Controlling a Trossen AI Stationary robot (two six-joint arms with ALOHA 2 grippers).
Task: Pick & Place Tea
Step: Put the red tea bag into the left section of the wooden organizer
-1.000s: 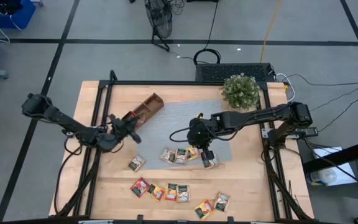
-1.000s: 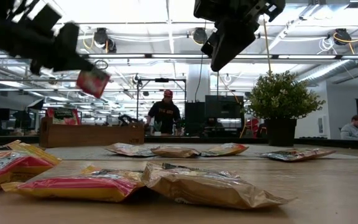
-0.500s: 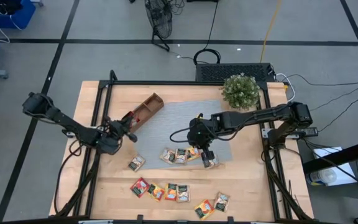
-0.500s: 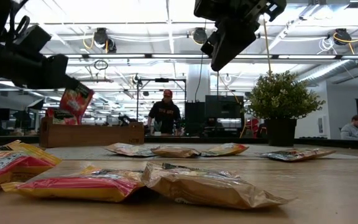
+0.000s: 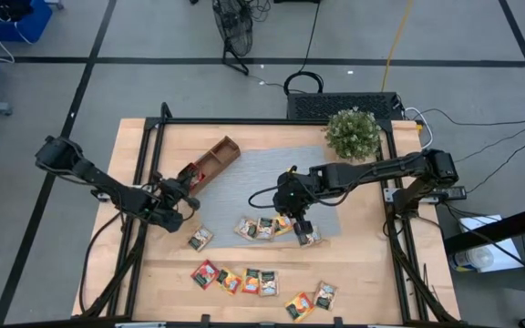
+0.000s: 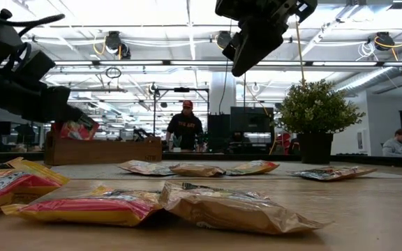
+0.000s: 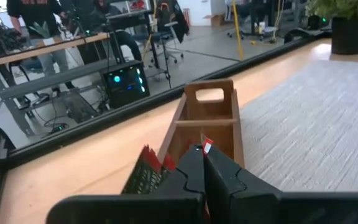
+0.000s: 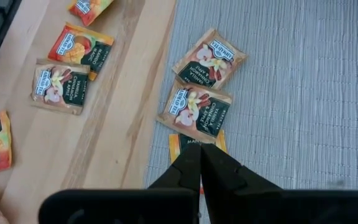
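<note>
While a red tea sachet (image 7: pixel 149 169) is held in the closed jaws of the left gripper (image 5: pixel 187 189) just over the near end of the wooden tray (image 5: pixel 215 157), the right gripper (image 5: pixel 297 215), jaws shut and empty, is poised above the sachets (image 8: pixel 194 113) on the grey mat (image 5: pixel 262 178). Other sachets (image 5: pixel 244 280) lie on the bench (image 5: pixel 363 273). If released off-centre, the sachet could catch a divider and fall outside.

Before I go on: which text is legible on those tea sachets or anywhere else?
"VANILLA" and "CINNAMON": dark-label sachet on the grey mat, right wrist view.
"MANGO": orange sachet on the wooden table.
Brand ovals, other sachets, the person's shirt: too small or blurred.
</note>
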